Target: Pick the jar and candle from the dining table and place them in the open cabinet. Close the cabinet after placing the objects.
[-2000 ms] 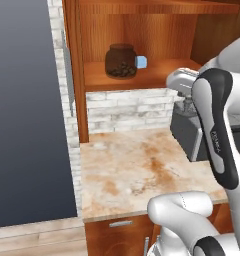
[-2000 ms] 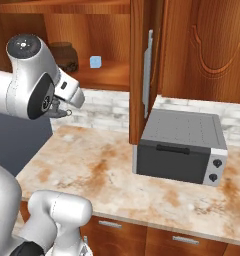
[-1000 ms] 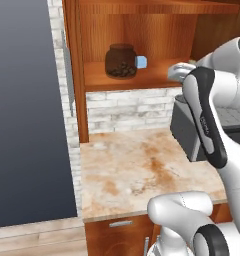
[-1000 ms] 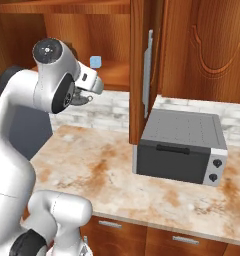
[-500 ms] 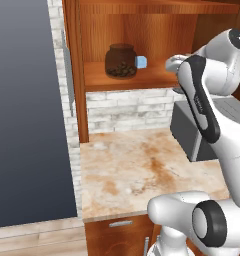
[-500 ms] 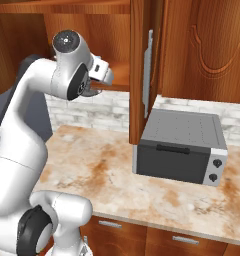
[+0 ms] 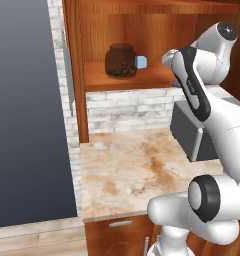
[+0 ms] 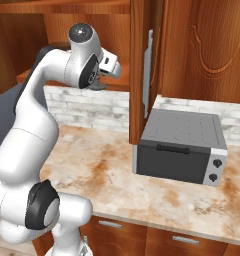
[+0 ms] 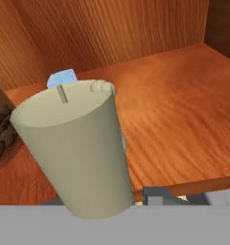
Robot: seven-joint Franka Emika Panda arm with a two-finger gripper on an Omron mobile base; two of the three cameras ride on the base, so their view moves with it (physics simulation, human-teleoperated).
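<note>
White glossy arm (image 8: 39,120), rounded segments, dark grey joints

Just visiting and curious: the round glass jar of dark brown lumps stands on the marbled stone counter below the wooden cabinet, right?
Not quite. The round glass jar of dark brown lumps stands on the shelf inside the open reddish-brown wooden cabinet, not on the marbled stone counter. The left base view shows it.

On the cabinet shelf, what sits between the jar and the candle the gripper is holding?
In the hand view, a small pale-blue cube shows behind the candle, right of the jar. The left base view puts it beside the jar, toward the arm.
</note>
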